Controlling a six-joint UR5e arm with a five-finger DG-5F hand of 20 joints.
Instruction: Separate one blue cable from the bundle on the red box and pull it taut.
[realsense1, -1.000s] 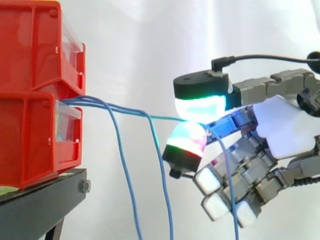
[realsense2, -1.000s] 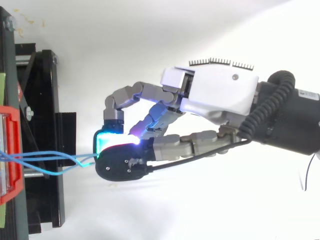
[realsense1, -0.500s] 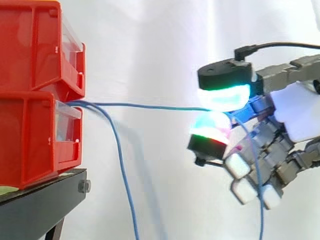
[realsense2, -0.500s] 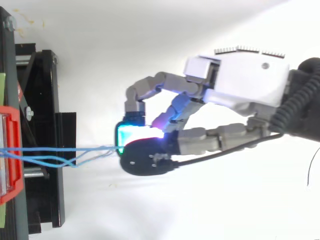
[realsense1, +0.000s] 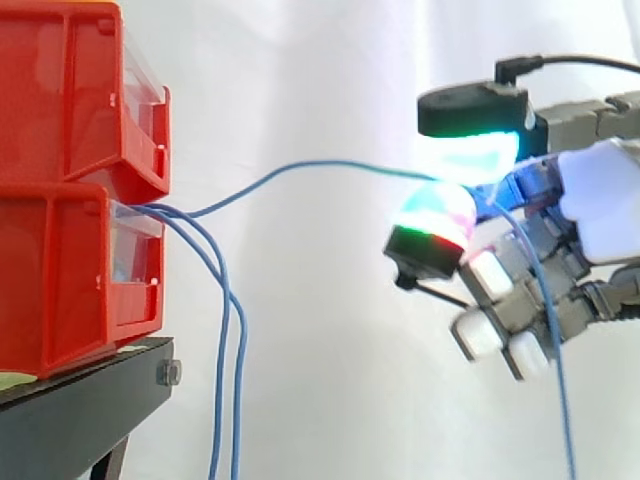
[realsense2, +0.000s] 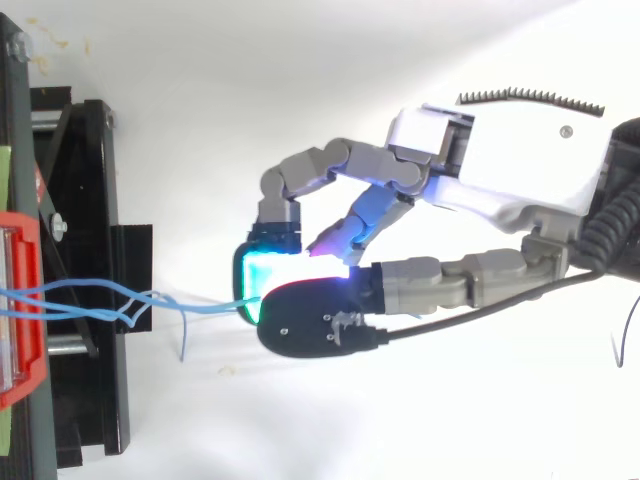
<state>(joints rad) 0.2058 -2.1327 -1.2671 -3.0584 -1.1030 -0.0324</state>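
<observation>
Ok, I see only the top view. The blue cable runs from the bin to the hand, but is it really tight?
Observer: No. In the side view the blue cable rises in an arc from the lower red bin to the hand, which pinches it between two pads.
Operator: And the other cables?
Observer: Two other cables hang down from the bin, in front of the black stand.
Operator: Beyond the pinch?
Observer: The tail drops past the hand to the view's bottom edge.

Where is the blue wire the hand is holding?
In the side view the blue cable arcs from the lower red bin to the hand pinching it, above two hanging cables.
</observation>
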